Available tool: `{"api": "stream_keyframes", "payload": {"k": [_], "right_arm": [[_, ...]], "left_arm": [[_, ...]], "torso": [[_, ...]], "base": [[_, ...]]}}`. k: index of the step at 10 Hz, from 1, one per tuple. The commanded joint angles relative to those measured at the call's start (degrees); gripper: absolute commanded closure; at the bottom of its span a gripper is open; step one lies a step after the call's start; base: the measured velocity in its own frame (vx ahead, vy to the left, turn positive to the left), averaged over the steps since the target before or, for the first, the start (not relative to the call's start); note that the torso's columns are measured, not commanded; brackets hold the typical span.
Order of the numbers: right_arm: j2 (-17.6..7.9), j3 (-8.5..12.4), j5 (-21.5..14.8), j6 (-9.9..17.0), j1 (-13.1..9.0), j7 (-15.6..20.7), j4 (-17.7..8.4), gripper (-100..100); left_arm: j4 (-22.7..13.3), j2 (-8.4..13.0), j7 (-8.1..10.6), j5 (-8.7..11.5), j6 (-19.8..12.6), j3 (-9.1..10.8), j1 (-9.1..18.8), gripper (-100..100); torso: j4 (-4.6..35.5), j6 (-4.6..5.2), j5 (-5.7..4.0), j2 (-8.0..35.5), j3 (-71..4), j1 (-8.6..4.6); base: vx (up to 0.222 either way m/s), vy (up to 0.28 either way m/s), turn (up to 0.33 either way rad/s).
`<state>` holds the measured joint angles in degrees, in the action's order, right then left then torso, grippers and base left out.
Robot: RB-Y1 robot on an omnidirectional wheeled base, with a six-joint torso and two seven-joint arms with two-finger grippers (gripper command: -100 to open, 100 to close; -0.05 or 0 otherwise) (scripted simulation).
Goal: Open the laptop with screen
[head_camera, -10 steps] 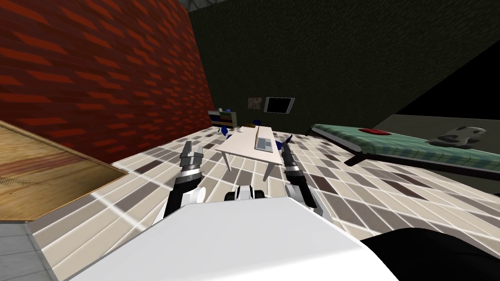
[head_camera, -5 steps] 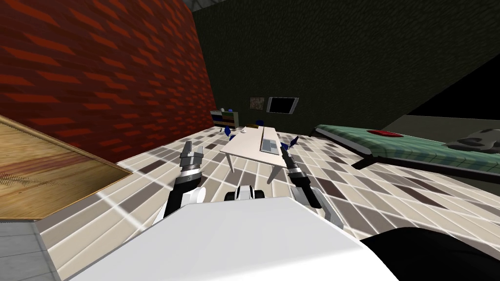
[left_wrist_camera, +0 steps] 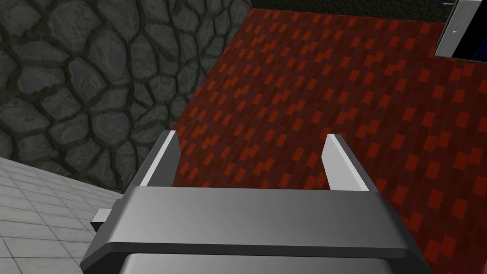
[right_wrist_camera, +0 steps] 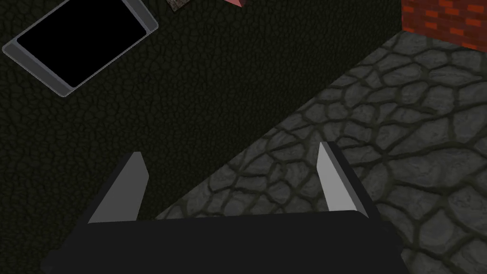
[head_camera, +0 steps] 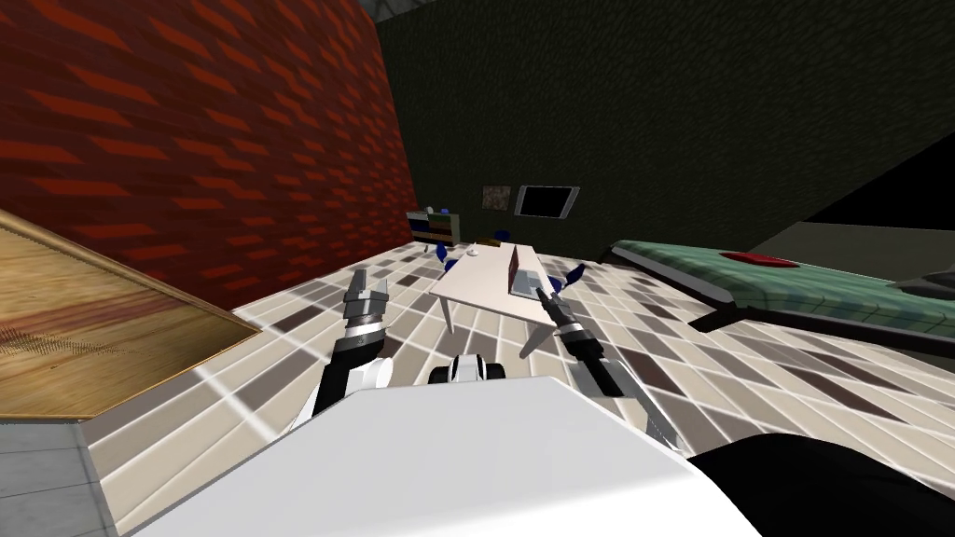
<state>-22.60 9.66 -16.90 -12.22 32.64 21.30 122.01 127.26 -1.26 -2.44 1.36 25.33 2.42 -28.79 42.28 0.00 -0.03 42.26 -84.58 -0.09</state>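
A white table (head_camera: 480, 284) stands ahead on the tiled floor, some way off. On its right half lies a grey laptop (head_camera: 528, 281), its thin lid (head_camera: 512, 265) standing up edge-on along its left side. My right gripper (head_camera: 545, 295) reaches forward, low in front of the table's near right corner, apart from the laptop. In the right wrist view its fingers (right_wrist_camera: 230, 150) stand open with nothing between them. My left gripper (head_camera: 366, 282) is raised to the table's left, and its fingers (left_wrist_camera: 250, 138) are also open and empty.
Blue chairs (head_camera: 572, 273) stand around the table, and a small white object (head_camera: 473, 251) lies at its far end. A green-covered bed (head_camera: 746, 280) runs along the right. A wooden panel (head_camera: 93, 317) lies at the left. A low shelf (head_camera: 435, 226) stands against the back wall.
I have rolled closer to the table and my view has swung slightly. My right arm has stretched forward toward the table's near corner. The left arm holds its pose.
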Motion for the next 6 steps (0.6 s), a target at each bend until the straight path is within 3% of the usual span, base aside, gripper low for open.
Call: {"api": "stream_keyframes", "payload": {"k": [1,6], "right_arm": [[-3.9,2.0,-3.9,3.0,0.9,3.6,-1.7,-100],[-11.4,5.9,-11.4,8.3,2.7,10.4,-6.3,-100]], "left_arm": [[0.0,0.0,0.00,0.0,0.0,0.00,0.0,0],[0.0,0.0,0.00,0.0,0.0,0.00,0.0,0]], "torso": [[0.0,0.00,0.06,0.0,0.0,0.20],[0.0,0.00,0.00,0.1,0.0,0.00]], "base": [[0.123,0.168,0.034],[0.113,0.163,0.041]]}}
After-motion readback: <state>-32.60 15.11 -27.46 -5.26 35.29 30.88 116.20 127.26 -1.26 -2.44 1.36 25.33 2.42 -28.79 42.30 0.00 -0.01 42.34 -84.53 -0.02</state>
